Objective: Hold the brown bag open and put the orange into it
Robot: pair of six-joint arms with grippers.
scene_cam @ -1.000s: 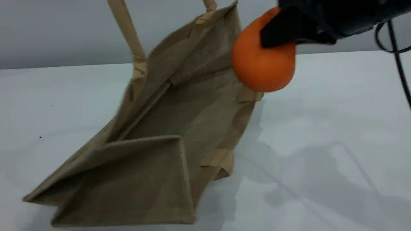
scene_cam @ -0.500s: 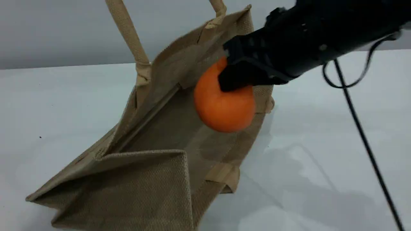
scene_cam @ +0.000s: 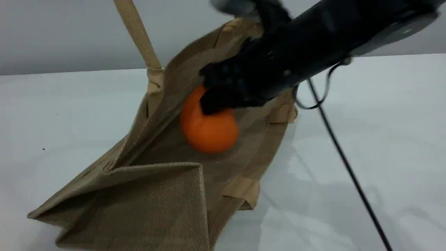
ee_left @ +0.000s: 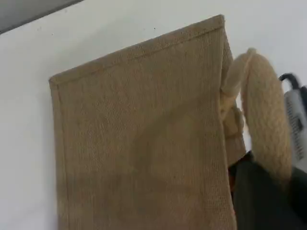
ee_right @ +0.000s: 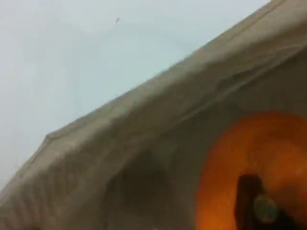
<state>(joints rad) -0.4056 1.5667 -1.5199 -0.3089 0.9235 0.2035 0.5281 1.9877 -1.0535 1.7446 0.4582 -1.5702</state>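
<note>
The brown bag [scene_cam: 163,205] lies on its side on the white table with its mouth held wide, one beige handle [scene_cam: 137,31] pulled up past the top edge. In the left wrist view that handle [ee_left: 261,110] runs down into my left gripper [ee_left: 261,191], which is shut on it beside the bag's side panel [ee_left: 139,143]. My right gripper [scene_cam: 217,99] reaches into the mouth from the upper right, shut on the top of the orange [scene_cam: 209,130]. The orange hangs inside the bag, just over its lower wall. The right wrist view shows the orange [ee_right: 254,158] against the bag's inner wall [ee_right: 144,143].
The other handle's stitched tab [scene_cam: 244,190] lies folded at the lower rim. A black cable [scene_cam: 348,167] hangs from the right arm across the table [scene_cam: 366,122] to the lower right. A grey wall stands behind the table.
The right gripper carried the orange down and left, from outside the bag's upper right corner into its open mouth. The bag's upper rim sagged and shifted slightly right.
</note>
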